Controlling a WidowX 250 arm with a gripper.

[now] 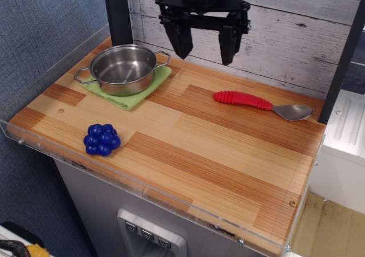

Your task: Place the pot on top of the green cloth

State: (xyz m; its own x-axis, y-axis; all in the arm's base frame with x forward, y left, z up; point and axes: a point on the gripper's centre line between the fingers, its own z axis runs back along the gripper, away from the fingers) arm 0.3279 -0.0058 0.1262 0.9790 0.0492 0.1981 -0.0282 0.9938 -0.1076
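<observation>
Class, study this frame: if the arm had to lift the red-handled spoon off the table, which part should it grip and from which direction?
Grip the spoon at its ribbed red handle, coming straight down from above with the open gripper closing across its width. It lies flat with clear table on both sides; the ridges probably aid grip.

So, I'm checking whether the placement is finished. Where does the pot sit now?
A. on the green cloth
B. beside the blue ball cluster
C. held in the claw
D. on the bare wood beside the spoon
A: the pot rests on the green cloth, and the open claw holds nothing.
</observation>
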